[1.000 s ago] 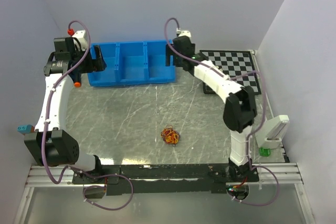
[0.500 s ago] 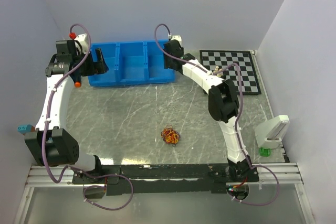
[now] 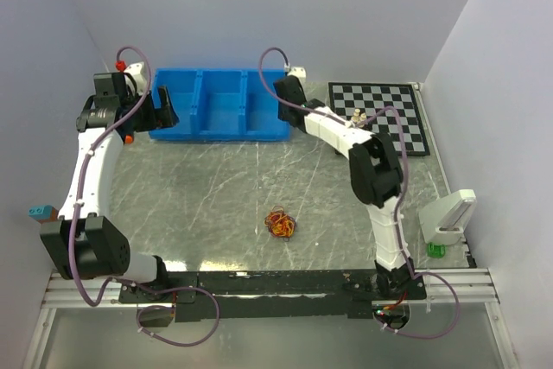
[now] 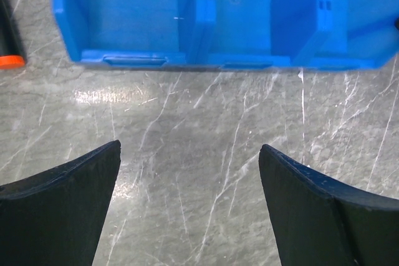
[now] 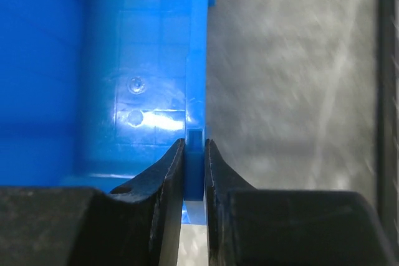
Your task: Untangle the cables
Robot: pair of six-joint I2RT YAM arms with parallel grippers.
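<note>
Jaws, right gripper (image 5: 194,144): just pinched onto end wall of blue plastic compartment bin (image 5: 196,60)
Jaws, left gripper (image 4: 190,154): wide, empty
Red-yellow-dark curly wire tangle (image 3: 279,224): mid-table, untouched; untangling unstarted

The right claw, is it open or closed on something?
Closed: in the right wrist view the right claw pinches the side wall of the blue bin between both fingers.
</note>
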